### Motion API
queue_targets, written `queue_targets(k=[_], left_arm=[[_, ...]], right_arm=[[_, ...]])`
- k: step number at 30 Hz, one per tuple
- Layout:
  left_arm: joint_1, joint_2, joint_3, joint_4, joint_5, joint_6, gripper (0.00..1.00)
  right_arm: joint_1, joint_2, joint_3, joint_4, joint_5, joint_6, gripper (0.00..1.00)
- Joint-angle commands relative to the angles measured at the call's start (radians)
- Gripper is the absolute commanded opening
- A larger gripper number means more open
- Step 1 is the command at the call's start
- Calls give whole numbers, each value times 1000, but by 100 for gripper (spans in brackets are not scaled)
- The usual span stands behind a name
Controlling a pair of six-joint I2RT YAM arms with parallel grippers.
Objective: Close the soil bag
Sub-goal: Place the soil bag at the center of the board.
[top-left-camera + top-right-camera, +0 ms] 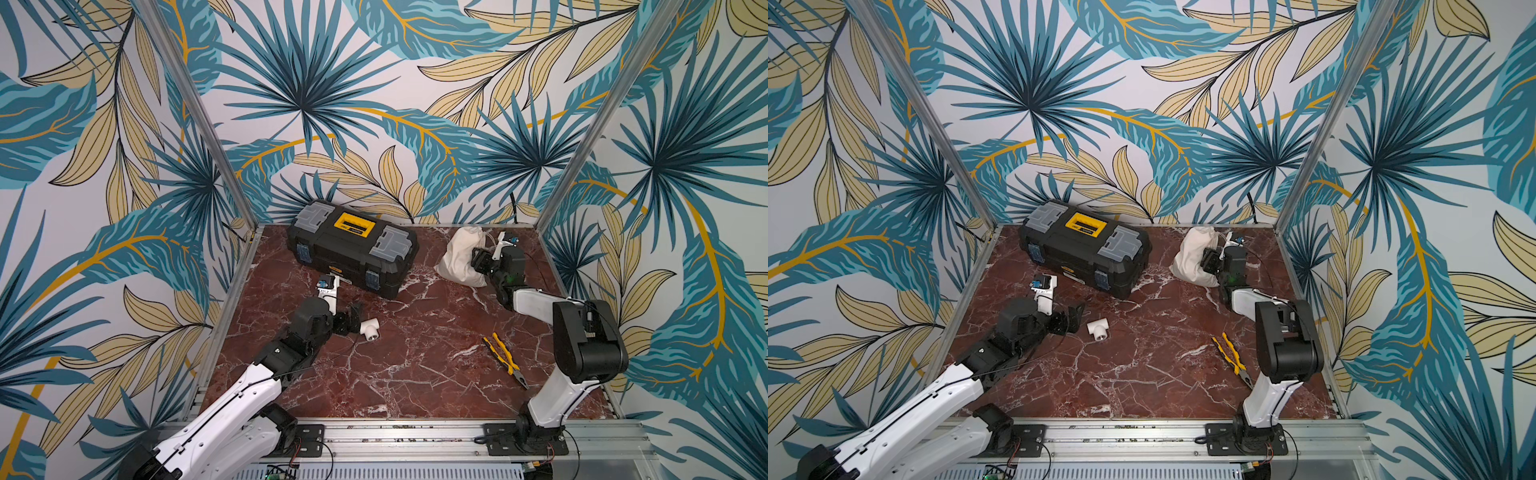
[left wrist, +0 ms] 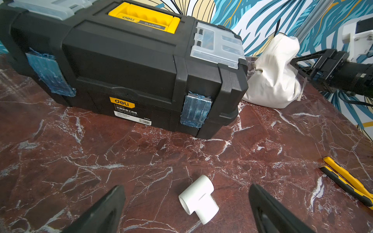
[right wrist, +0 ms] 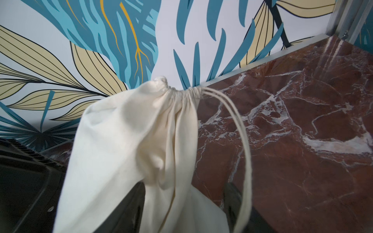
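Right wrist view first, Mara: where is the cream-white cloth soil bag?

Mara: Directly ahead of the right claw, slumped on the red-brown marble surface close to the leaf-patterned back wall. Its mouth is gathered, and the thin pale cord loops out past one finger.

Jon: And the claw itself?

Mara: Open. Its fingers stand apart, with loose cloth lying between them.

Jon: What crowds the bag?

Mara: In a top view the black plastic toolbox with a yellow handle sits just beside it, on the left arm's side. The right arm's wrist covers part of the bag from above.

Jon: The left claw?

Mara: Wide open, well above the surface. The small white plastic pipe tee lies ahead of and below its fingers, touching neither. Yellow-and-black pliers lie well apart from the bag, nearer the right arm's base.
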Motion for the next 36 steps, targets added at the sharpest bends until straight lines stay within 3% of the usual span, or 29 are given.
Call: queue_targets(k=[1,13,22,29,36], left_arm=[[7,0,0,31,6,7,100],[7,9,-14,45,8,3,100],[13,-9,-21,31,-40,2,100],[73,-7,-12,43,-42,6,100],[178,-58,-31,113,-42,69,100]], right_arm=[[3,-61,-38,-9,-14,7,67],[5,-248,-202,-10,-65,46,69],[10,-559,-381,-113,-100,17,73],[8,-784,-419,-239,-36,-109,79],[-7,-775,-418,-213,50,-178,84]])
